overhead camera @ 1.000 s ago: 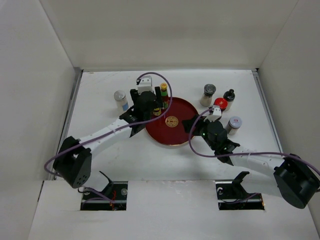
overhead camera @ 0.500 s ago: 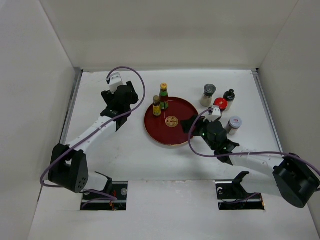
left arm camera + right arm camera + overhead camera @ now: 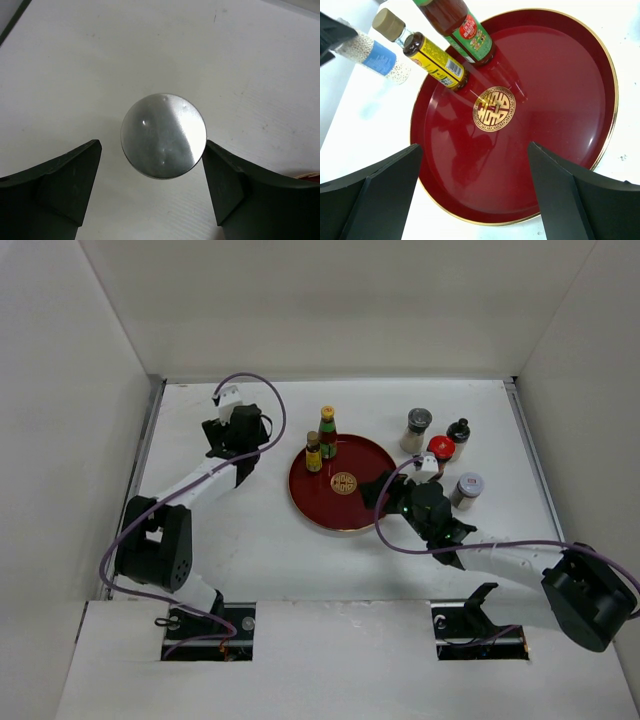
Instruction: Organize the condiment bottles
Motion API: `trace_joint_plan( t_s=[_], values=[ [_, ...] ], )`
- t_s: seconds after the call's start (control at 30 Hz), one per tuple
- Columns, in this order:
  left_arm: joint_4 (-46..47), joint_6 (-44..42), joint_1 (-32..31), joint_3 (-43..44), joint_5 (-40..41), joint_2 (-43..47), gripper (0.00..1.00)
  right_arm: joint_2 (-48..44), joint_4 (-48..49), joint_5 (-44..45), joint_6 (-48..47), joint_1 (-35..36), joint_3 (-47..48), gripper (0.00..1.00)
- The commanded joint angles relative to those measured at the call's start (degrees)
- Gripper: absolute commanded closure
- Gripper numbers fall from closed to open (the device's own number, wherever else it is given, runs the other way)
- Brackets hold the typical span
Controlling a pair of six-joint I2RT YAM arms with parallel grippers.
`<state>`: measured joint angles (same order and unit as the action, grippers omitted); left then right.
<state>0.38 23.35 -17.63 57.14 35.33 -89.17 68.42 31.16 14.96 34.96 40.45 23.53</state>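
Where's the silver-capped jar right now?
In the left wrist view, the silver-capped jar sits between the left gripper's open fingers, on the table left of the red tray.

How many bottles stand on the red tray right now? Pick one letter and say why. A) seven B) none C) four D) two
D: only the yellow-labelled bottle and the taller green-labelled bottle stand on the red tray, side by side near its far-left rim.
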Motion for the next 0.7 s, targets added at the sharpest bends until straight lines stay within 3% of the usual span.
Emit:
trace_joint_plan(
  t_s=[0.0,0.07,0.17,0.27,0.47,0.67],
  values=[
    [4.36,-1.64,0.36,3.32,0.18,-0.57,0.22,0.75,2.51,-1.16,0.20,-0.06,2.31,0.08],
    [5.24,-1.65,0.45,3.24,-0.08,-1.45,0.28,0.48,2.51,-1.25,0.11,0.03,2.31,0.08],
    [5.51,-1.82,0.45,3.76,-0.26,-2.24,0.47,0.66,2.68,-1.25,0.20,0.03,2.14,0.08],
    [5.68,-2.00,-0.17,2.54,0.52,0.03,0.59,0.13,2.51,-1.25,0.11,0.03,2.14,0.08],
    [2.79,-3.49,-5.87,-3.17,3.69,14.26,0.63,-0.83,2.51,-1.34,0.11,0.03,1.78,0.09],
    [-10.21,-1.48,-16.93,-3.27,3.78,24.55,0.64,-1.36,3.03,-1.25,0.46,-0.15,1.17,0.10]
  ],
)
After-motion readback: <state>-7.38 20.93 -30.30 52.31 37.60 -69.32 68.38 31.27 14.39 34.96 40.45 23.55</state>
